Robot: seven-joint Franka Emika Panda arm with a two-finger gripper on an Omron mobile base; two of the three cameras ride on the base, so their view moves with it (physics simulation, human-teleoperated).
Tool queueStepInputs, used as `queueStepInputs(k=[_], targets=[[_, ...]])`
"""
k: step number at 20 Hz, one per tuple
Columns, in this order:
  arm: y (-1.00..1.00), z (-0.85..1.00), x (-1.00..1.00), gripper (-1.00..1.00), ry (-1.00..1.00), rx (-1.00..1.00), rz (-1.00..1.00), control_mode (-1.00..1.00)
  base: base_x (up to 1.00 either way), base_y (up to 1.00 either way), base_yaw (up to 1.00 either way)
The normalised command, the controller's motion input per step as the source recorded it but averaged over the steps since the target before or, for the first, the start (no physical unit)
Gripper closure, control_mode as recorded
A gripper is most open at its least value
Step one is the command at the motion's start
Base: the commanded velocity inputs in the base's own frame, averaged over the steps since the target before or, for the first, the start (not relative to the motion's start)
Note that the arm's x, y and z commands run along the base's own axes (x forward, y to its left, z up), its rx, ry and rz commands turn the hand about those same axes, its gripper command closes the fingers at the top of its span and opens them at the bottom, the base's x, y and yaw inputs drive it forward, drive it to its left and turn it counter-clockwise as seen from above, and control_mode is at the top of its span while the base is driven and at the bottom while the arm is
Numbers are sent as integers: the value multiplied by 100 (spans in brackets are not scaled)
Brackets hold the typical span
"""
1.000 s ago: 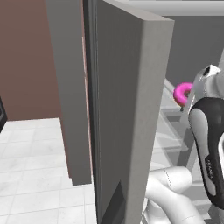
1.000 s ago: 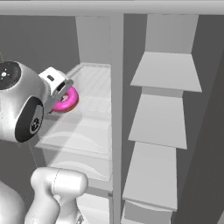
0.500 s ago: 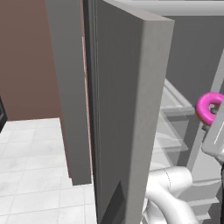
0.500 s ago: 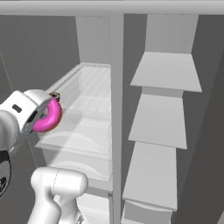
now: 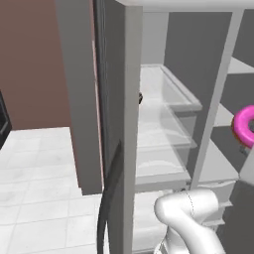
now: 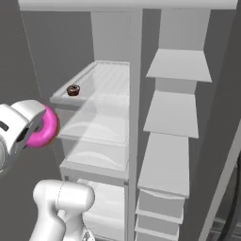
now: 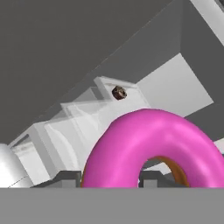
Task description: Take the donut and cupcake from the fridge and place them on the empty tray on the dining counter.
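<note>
White fridge (image 6: 134, 89) interior, translucent shelves (image 6: 96, 120)

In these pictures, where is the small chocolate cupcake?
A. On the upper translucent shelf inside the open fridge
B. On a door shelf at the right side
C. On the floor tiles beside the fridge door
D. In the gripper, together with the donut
A: the cupcake sits near the front left of the upper shelf in the fridge, while the gripper holds the donut in front of the fridge.
</note>
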Motion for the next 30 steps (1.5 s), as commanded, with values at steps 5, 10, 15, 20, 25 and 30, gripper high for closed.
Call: queueStepInputs(k=[5, 10, 15, 20, 25, 30], targets=[[0, 0, 0, 100, 0, 0, 0, 100, -100, -28, -2], [0, 0, 0, 100, 0, 0, 0, 100, -100, -26, -6], [0, 0, 0, 100, 0, 0, 0, 100, -92, -6, -16], [0, 0, 0, 100, 0, 0, 0, 100, -58, 0, -47], [0, 0, 0, 100, 0, 0, 0, 100, -54, 0, -69], [0, 0, 0, 100, 0, 0, 0, 100, -53, 5, -76]])
